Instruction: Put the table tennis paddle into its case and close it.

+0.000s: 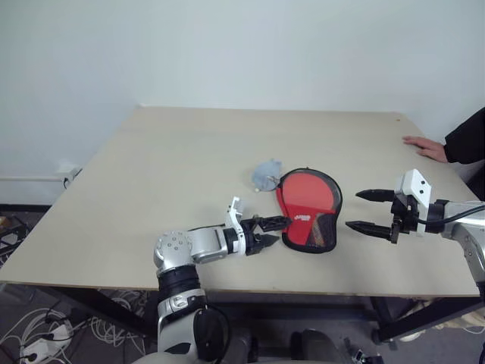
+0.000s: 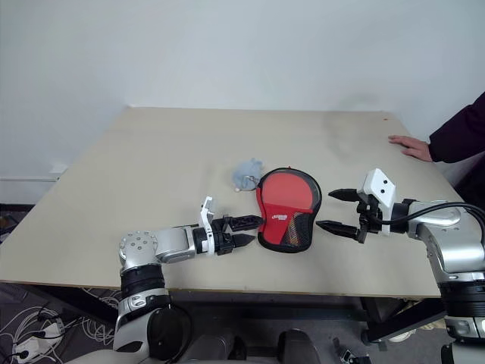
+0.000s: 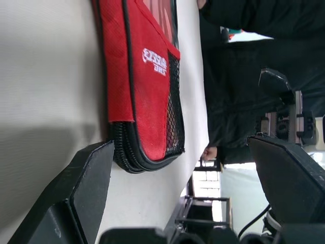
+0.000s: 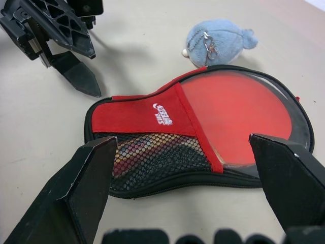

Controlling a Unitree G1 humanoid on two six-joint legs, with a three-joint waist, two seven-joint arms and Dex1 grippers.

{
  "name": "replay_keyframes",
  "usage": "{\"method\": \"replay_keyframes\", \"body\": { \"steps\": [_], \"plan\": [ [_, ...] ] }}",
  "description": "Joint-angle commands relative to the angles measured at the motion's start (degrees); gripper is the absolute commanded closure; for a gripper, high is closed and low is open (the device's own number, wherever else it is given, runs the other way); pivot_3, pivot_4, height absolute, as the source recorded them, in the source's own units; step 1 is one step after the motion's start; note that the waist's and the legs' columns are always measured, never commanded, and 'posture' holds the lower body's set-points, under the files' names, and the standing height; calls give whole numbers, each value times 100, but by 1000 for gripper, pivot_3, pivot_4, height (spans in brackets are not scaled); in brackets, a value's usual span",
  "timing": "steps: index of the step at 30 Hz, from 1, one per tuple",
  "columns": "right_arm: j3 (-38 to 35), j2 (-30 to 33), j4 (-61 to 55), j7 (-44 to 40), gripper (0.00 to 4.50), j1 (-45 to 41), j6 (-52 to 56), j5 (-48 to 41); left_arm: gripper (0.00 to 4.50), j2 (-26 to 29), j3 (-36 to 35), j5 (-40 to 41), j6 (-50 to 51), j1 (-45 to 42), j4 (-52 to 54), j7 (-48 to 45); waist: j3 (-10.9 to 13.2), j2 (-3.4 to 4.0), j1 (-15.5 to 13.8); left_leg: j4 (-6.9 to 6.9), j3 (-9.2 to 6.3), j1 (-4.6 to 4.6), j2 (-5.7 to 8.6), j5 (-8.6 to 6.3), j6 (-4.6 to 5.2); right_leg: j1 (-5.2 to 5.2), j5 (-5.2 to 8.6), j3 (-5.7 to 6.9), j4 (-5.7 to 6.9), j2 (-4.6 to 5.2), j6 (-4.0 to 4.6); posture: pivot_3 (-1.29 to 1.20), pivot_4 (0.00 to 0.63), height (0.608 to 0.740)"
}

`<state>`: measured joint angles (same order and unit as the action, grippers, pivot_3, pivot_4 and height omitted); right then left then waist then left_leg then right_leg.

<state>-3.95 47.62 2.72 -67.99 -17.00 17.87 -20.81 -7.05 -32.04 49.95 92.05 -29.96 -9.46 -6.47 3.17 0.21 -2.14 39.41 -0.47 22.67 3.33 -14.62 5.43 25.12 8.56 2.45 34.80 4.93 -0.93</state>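
Observation:
The case [image 1: 307,211] lies flat on the table, red fabric and black mesh at its narrow end, a clear window over its round part. The table tennis paddle [image 4: 238,114] sits inside it, its red face showing through the window. My left gripper [image 1: 270,232] is open just left of the narrow end, its fingertips close to the black zip edge [image 3: 124,157] but apart from it. My right gripper [image 1: 365,211] hangs open to the right of the case, pointing at it with nothing between its fingers. How far the zip is drawn I cannot tell.
A small blue-grey plush keychain [image 1: 265,174] lies against the case's far left edge. A person's hand [image 1: 424,145] in a dark sleeve rests on the table's far right edge. The tan table [image 1: 174,167] is bare to the left and behind.

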Motion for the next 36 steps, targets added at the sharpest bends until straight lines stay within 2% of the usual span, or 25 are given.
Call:
{"method": "replay_keyframes", "body": {
  "steps": [1,18,23,27,36],
  "plan": [
    [-145,-11,-232,46,0,-41,20,-141,25,-55,30,-5,27,4,191,-9,0,0,0,0,0,1,0,0,0,0,0,0,0,0,0,0,0,721],
    [-187,26,-311,36,0,17,76,-155,25,-600,243,-203,-511,-137,-115,75,1,-3,-3,0,0,2,0,0,0,0,0,2,-2,1,0,0,0,721],
    [-185,18,-306,40,0,32,78,-154,25,-638,232,-125,-502,-211,-76,153,1,-4,-3,1,0,0,1,0,1,-5,0,2,-3,1,0,0,0,721],
    [-179,2,-268,44,0,46,50,-142,25,-455,148,-70,-409,-252,-44,187,1,-4,-3,1,0,-1,0,0,1,-5,0,4,-3,1,0,0,0,721],
    [-175,-37,-263,62,0,95,43,-135,25,-693,-77,-196,-479,-236,-39,801,-1,-9,5,1,0,-3,-2,0,1,-6,0,4,-3,0,-1,0,0,721]
  ]
}}
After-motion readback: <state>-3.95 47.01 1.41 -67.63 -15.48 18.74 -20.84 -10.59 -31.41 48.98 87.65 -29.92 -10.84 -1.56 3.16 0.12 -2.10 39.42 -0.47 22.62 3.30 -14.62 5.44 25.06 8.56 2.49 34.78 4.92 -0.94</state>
